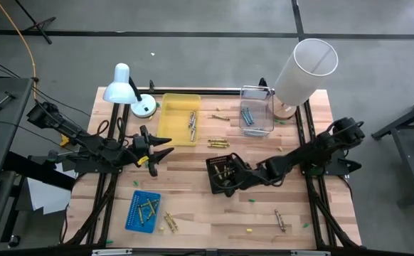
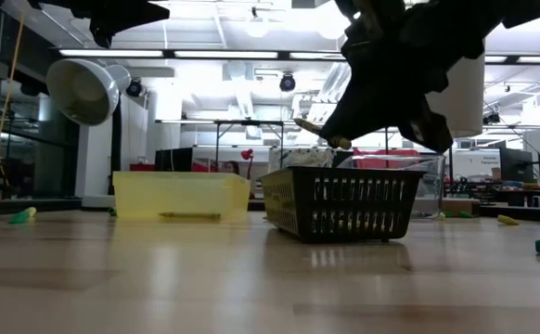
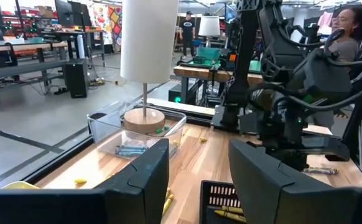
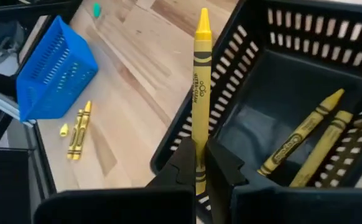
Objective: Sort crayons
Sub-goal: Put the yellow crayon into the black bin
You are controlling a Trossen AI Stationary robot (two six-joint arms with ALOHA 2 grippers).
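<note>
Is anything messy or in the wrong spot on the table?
Yes. Loose crayons lie scattered on the bare table outside the baskets, some beside the blue basket. The right gripper holds a yellow crayon over the black basket.

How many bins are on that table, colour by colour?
Yellow tray: 1
Clear tray: 1
Black basket: 1
Blue basket: 1
Total: 4

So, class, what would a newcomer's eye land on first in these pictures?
Probably the right gripper, shut on a yellow crayon that is tilted over the black basket at the table's middle, where more yellow crayons already lie. Next, the tall white lamp at the far right edge. The left gripper waits, open, near the yellow tray.
</note>
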